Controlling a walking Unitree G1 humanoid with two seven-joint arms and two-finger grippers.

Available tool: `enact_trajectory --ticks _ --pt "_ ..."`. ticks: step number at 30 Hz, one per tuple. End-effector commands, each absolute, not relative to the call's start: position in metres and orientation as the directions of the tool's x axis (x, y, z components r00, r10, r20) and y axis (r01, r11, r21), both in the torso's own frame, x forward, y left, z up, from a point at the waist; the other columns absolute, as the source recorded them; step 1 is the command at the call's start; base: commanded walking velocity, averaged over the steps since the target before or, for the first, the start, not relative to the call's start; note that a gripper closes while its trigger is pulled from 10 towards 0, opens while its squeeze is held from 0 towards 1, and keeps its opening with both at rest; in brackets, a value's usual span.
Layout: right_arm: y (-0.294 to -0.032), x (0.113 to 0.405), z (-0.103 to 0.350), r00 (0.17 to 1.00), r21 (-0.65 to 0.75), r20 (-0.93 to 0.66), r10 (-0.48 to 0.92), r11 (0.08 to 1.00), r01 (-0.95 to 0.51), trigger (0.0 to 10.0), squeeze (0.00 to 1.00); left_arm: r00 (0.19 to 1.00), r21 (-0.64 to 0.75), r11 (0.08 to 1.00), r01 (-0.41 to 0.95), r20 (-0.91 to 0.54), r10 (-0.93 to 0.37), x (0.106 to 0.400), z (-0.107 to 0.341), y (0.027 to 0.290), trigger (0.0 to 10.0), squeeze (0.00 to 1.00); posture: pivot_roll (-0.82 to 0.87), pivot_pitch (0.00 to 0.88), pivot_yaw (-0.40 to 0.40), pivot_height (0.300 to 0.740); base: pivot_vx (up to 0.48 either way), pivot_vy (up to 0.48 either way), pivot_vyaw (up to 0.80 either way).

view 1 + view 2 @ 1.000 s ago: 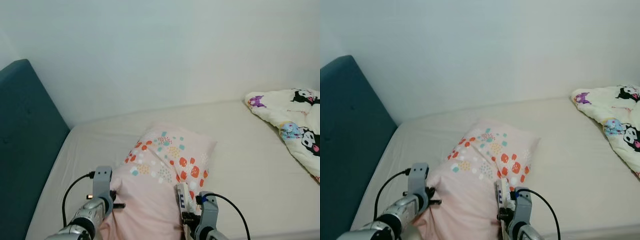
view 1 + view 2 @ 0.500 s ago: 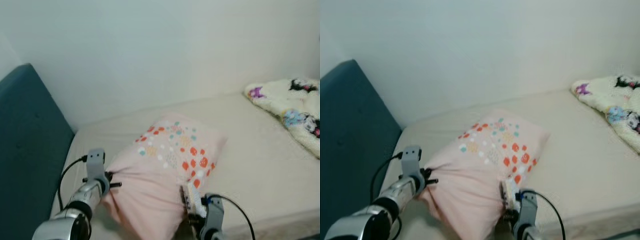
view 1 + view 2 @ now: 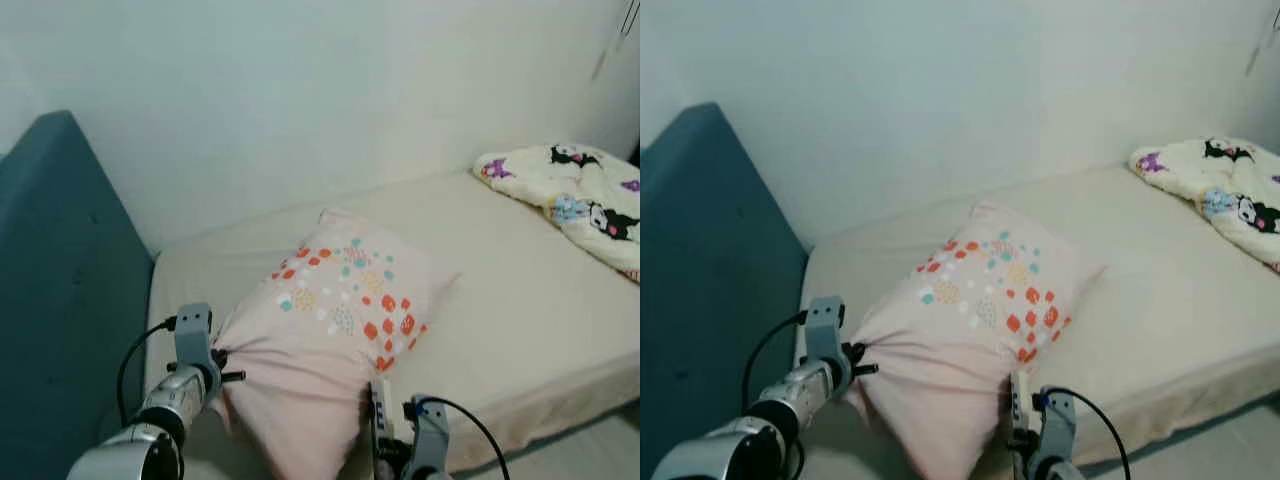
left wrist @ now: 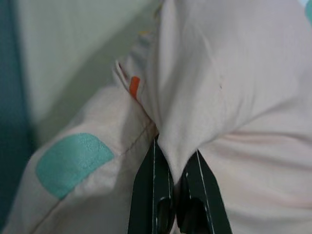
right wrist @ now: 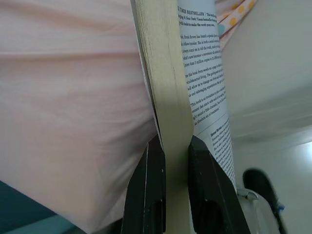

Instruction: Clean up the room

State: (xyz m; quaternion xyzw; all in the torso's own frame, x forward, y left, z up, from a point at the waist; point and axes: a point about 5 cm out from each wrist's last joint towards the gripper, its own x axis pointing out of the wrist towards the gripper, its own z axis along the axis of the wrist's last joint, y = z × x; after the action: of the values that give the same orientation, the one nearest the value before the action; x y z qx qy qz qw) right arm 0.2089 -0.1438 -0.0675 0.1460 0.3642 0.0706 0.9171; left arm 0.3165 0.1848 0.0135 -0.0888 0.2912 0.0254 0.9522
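Note:
A pale pink pillow (image 3: 335,320) with orange and teal spots lies on the cream mattress (image 3: 520,280), its near end lifted. My left gripper (image 3: 222,352) is shut on the pillow's near left corner; the left wrist view has the black fingers (image 4: 146,195) pinching a fold of pink fabric (image 4: 204,97). My right gripper (image 5: 169,156) is shut on a paperback book (image 5: 195,87), held upright against the pillow's near right side. That book (image 3: 379,410) stands just above the right wrist at the bed's near edge.
A teal headboard (image 3: 60,270) rises along the left. A crumpled white cartoon-print blanket (image 3: 570,200) lies at the far right of the bed. A plain white wall runs behind. Grey floor (image 3: 590,450) borders the bed at the near right.
The camera has pulled back and shifted, so more of the bed's near edge and floor appears. Both grippers keep their holds on pillow and book.

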Motion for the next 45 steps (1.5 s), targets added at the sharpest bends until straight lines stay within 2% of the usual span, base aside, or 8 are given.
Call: enact_trajectory --ticks 1,8,13,19,23,31,39,45 --pt "-0.140 0.203 -0.071 0.700 0.329 -0.664 0.263 0.943 -0.042 10.0 0.00 0.836 -0.146 0.982 -0.119 -0.549 0.020 0.318 0.017 0.190 10.0 0.00 -0.21 0.000 0.134 0.740 0.000 0.000 0.00" --pt "-0.141 0.202 -0.072 0.702 0.324 -0.664 0.257 0.945 -0.040 10.0 0.00 0.807 -0.067 0.981 -0.182 -0.580 0.110 0.311 0.011 0.202 10.0 0.00 -0.21 0.000 0.138 0.740 0.000 0.000 0.00" --pt "-0.141 0.201 -0.072 0.701 0.320 -0.667 0.255 0.947 -0.040 10.0 0.00 0.695 0.059 0.976 -0.212 -0.693 0.193 0.270 -0.026 0.215 10.0 0.00 -0.20 0.000 0.131 0.740 0.000 0.000 0.00" --pt "-0.145 0.203 -0.071 0.708 0.307 -0.665 0.238 0.951 -0.031 10.0 0.00 0.662 0.075 0.974 -0.214 -0.722 0.201 0.257 -0.036 0.216 10.0 0.00 -0.19 0.000 0.123 0.740 0.000 0.000 0.00" --pt "-0.169 0.215 -0.064 0.741 0.184 -0.664 0.098 0.982 0.035 10.0 0.00 0.623 0.089 0.975 -0.203 -0.756 0.199 0.240 -0.049 0.214 10.0 0.00 -0.19 0.000 0.118 0.740 0.000 0.000 0.00" --pt "-0.205 0.238 -0.044 0.789 0.040 -0.608 -0.086 0.989 0.139 10.0 0.00 0.605 0.122 0.981 -0.153 -0.773 0.190 0.231 -0.056 0.208 10.0 0.00 -0.19 0.000 0.112 0.740 0.000 0.000 0.00" --pt "-0.205 0.243 -0.041 0.798 0.035 -0.595 -0.100 0.988 0.151 10.0 0.00 0.598 0.152 0.979 -0.133 -0.776 0.201 0.230 -0.056 0.211 10.0 0.00 -0.20 0.000 0.116 0.740 0.000 0.000 0.00" --pt "-0.201 0.242 -0.043 0.796 0.034 -0.597 -0.104 0.987 0.155 10.0 0.00 0.590 0.145 0.984 -0.099 -0.788 0.175 0.228 -0.058 0.211 10.0 0.00 -0.20 0.000 0.120 0.740 0.000 -0.418 0.00"
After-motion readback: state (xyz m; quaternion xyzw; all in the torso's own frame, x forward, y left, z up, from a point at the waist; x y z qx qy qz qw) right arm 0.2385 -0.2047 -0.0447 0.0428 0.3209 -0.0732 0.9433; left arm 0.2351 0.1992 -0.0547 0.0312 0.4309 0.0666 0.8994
